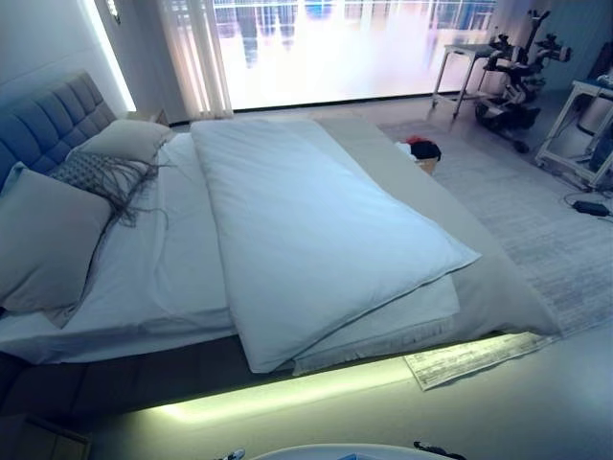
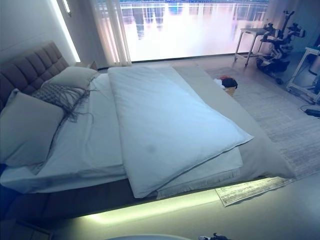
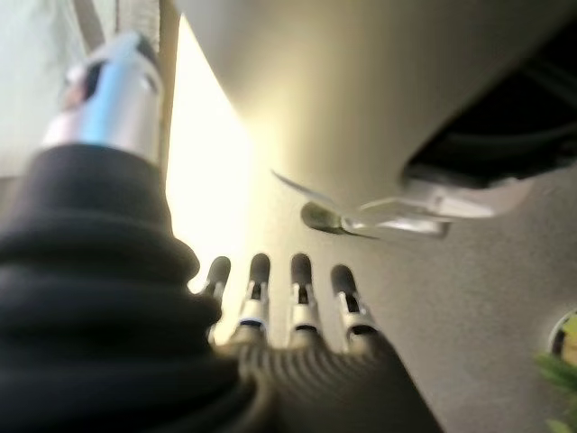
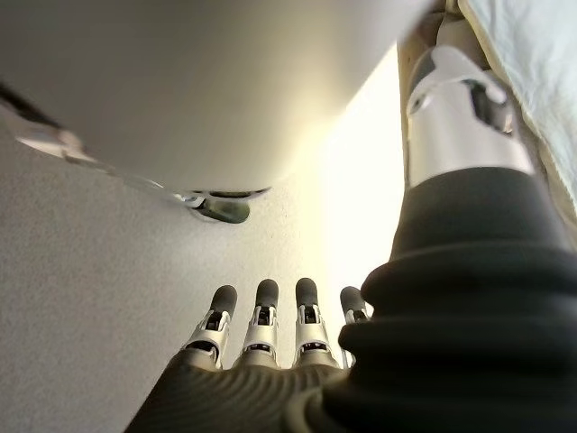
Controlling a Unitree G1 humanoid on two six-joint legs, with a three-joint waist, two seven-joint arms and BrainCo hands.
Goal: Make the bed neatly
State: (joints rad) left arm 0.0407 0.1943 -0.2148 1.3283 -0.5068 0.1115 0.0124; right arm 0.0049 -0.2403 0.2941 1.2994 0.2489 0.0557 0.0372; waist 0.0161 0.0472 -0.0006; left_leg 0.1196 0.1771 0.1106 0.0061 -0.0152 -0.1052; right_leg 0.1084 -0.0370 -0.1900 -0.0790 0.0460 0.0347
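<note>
Across the bed (image 1: 498, 287), I am seeing the white duvet (image 1: 306, 230) lying folded and skewed, running from 12 o'clock down to 5 o'clock, its near corner overhanging the lit edge. Pillows (image 1: 43, 240) are sitting at 9 o'clock by the headboard (image 1: 48, 120). My left hand (image 3: 297, 298) and right hand (image 4: 261, 320) are hanging with fingers straight, holding nothing, over the floor.

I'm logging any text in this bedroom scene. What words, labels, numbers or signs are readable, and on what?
None are readable.
Duvet, pillows and headboard: plain, no print.
Rug edge: faint pattern, too blurred to read as text.
Both hands show no markings.
</note>
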